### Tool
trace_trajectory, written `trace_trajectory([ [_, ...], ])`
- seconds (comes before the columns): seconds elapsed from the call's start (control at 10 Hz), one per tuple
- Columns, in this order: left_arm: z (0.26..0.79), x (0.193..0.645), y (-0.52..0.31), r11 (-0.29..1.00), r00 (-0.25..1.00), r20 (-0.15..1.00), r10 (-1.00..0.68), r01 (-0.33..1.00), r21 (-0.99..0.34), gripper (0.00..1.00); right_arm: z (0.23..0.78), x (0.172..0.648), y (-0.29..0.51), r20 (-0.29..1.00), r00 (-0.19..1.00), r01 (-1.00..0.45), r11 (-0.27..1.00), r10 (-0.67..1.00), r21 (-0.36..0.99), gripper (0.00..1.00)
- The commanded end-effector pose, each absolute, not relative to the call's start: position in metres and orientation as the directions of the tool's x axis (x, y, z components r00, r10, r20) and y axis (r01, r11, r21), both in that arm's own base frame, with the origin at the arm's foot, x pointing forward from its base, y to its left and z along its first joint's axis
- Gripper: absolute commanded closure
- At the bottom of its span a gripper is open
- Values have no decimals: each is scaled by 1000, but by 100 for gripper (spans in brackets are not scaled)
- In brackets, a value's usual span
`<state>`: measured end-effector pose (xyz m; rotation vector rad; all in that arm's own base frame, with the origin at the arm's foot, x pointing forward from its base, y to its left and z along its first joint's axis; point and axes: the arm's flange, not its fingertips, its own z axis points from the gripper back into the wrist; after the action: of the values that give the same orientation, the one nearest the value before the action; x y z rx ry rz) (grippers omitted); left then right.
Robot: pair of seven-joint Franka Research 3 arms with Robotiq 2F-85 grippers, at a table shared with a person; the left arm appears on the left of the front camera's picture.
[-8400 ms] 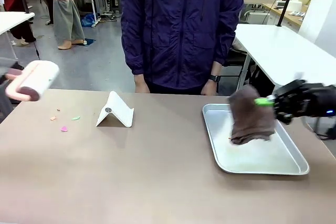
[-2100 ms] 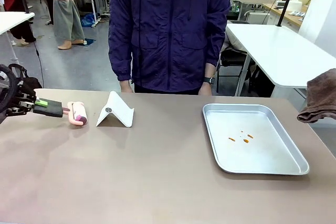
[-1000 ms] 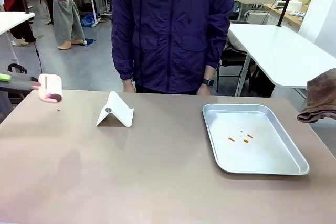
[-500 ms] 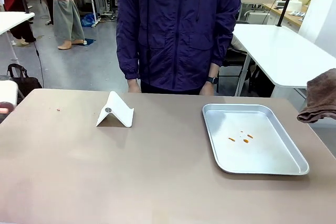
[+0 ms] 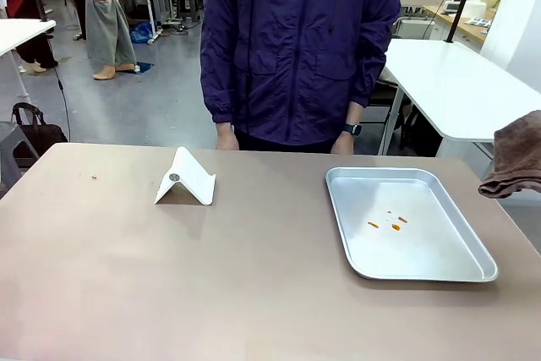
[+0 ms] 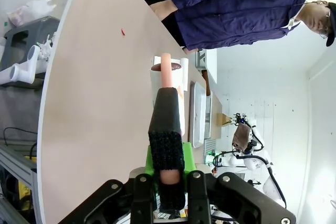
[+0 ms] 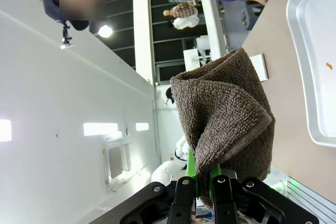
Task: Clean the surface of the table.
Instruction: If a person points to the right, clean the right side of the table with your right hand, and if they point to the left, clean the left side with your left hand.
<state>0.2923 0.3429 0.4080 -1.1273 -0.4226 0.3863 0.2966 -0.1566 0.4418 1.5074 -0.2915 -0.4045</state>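
The taupe-brown table (image 5: 254,276) carries one tiny red crumb (image 5: 93,177) near its far left corner. In the left wrist view my left gripper (image 6: 167,170) is shut on the black grip of a pink-handled lint roller (image 6: 167,85), held above the table (image 6: 94,103) at its left end; the crumb (image 6: 123,31) lies farther off. In the right wrist view my right gripper (image 7: 199,181) is shut on a folded brown towel (image 7: 226,124), which hangs at the front view's right edge (image 5: 514,158), beside the table.
A silver tray (image 5: 439,251) with a few orange crumbs (image 5: 387,224) sits at the right. A white folded stand (image 5: 184,178) is at the back left. A person in a dark blue jacket (image 5: 296,48) stands at the far edge, hands down.
My left gripper has carried the lint roller off past the front view's left edge. The person has shifted a little to the right. The towel has moved from over the tray to the front view's right edge.
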Motion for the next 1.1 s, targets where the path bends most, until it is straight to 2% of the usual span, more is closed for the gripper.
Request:
trace_trajectory([
  [0.0,415,292,338,383,859,138,493,-72,-921,78,446,297,-155,-55,900,65,8,-432,998,100],
  [0.3,408,302,337,412,883,137,449,-69,-909,78,446,297,-155,-55,900,65,8,-432,998,100],
  [0.6,403,370,313,458,925,120,361,-64,-886,78,446,297,-155,-55,900,65,8,-432,998,100],
  [1.0,368,454,289,584,921,115,373,-137,-800,78,446,297,-155,-55,900,65,8,-432,998,100],
])
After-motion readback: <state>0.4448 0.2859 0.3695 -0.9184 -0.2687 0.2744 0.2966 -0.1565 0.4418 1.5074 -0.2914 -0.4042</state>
